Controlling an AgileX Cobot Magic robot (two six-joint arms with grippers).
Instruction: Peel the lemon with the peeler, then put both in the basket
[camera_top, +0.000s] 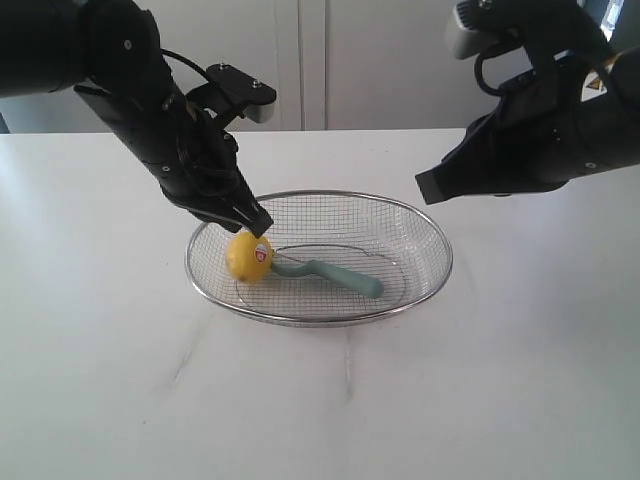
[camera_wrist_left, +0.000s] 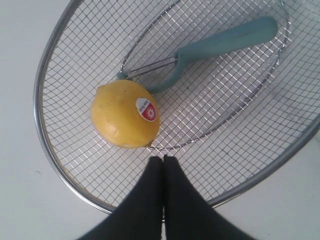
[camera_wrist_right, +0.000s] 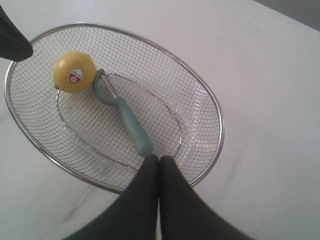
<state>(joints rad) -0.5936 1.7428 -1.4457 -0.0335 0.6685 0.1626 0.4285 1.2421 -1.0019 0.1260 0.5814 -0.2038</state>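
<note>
We begin at the left gripper (camera_top: 258, 222), left of centre in the exterior view. Its two dark fingers (camera_wrist_left: 150, 185) are pressed flat together with nothing between them, so it holds nothing. The tip hangs over the left inner wall of the basket (camera_top: 446, 262), just above the lemon (camera_top: 249, 257). From the exterior view we cannot tell whether the tip grazes the fruit; the left wrist view shows a narrow strip of mesh between them.

The right gripper (camera_top: 428, 190) hovers in the upper right of the exterior view, above and beyond the basket's right rim and well apart from everything in it. Its fingers (camera_wrist_right: 172, 195) are also closed against each other and empty.

The lemon lies inside the basket at its left end, on the mesh where the sloping wall meets the flat base. Its white-and-red sticker (camera_wrist_left: 146, 109) faces up and towards the exterior camera. The peeler (camera_top: 330, 272) lies flat on the basket floor. Its hooked head and blade are right against the lemon's right side, and its pale teal handle runs off towards the lower right of the exterior view.

The basket stands at the middle of a white table (camera_top: 100, 380).
</note>
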